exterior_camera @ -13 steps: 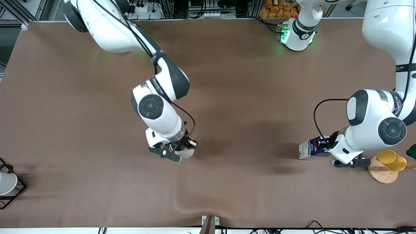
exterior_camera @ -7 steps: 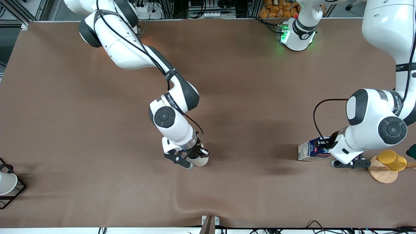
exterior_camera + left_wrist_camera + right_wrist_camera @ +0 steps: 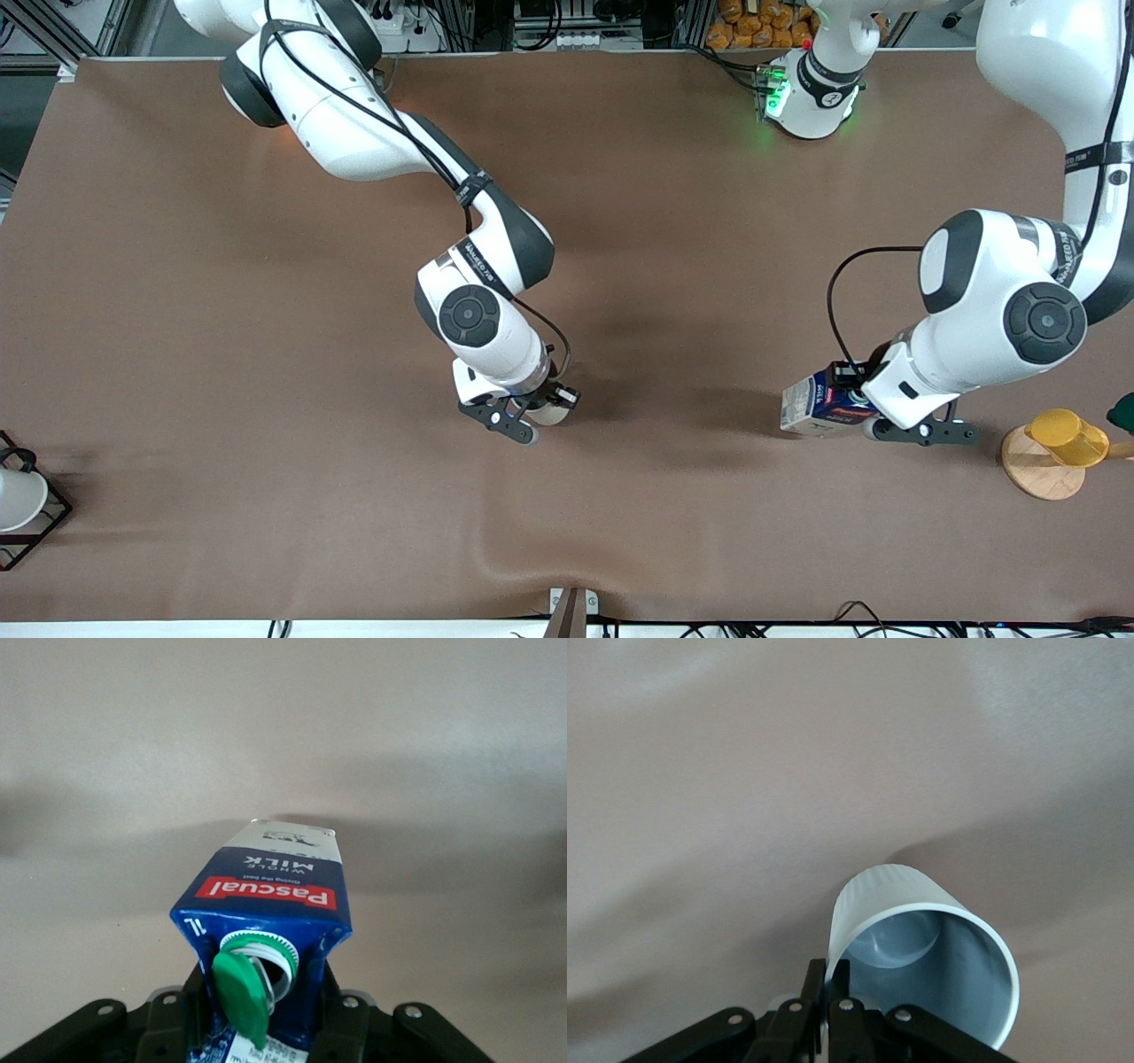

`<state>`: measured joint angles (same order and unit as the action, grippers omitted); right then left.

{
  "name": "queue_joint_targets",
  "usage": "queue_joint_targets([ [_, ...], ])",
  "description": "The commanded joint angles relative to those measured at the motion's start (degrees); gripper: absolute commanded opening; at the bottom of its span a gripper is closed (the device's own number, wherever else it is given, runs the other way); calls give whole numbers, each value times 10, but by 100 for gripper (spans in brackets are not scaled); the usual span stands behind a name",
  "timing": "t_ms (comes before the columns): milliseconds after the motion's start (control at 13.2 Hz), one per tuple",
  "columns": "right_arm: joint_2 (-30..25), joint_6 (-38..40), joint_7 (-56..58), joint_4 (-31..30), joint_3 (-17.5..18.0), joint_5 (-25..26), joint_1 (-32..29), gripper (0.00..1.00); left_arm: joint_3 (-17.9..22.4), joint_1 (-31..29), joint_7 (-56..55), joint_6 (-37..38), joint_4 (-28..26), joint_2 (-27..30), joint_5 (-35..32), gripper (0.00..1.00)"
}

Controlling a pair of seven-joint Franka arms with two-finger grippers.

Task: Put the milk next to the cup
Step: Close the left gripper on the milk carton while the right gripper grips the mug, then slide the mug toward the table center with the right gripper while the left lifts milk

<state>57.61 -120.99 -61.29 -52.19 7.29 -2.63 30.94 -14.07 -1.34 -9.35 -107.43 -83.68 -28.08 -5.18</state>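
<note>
Over table (image 3: 266, 354): left pincer (image 3: 852, 396) clamps milk (image 3: 819, 404); right pincer (image 3: 542, 409) pinches cup (image 3: 556, 412) rim.

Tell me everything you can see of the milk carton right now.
The milk is a small dark blue carton, seemingly coated card, with a red Pascual band, pale grey-white panels and a round green cap flipped open on its spout. The left gripper is shut on its top end. It hangs tilted over the table toward the left arm's end; whether its base touches the cloth is unclear.
</note>
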Motion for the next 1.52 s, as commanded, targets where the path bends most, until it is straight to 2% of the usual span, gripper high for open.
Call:
queue_joint_targets([
  [0,4,-25,-16,9,1,3,6,0,-5,-8,-7,19,-3,17,-2,42],
  [531,10,-27,-16,1,-4,9,10,0,-5,-9,-11,28,-2,24,19,43],
  [682,15,-27,-16,1,-5,10,10,27,-6,-6,-25,31,-3,26,20,43],
  [834,15,-26,-16,1,-10,9,13,71,-21,-5,-50,35,-3,26,23,43],
  [1062,-6,-16,-16,1,-10,3,12,100,-27,-7,-66,43,-2,27,23,43],
  [1289,-76,13,3,-21,-10,6,4,100,-37,-2,-73,57,-2,35,35,43],
  [1441,-161,13,45,-95,-10,7,-14,100,-78,-2,-105,57,-2,35,47,43],
])
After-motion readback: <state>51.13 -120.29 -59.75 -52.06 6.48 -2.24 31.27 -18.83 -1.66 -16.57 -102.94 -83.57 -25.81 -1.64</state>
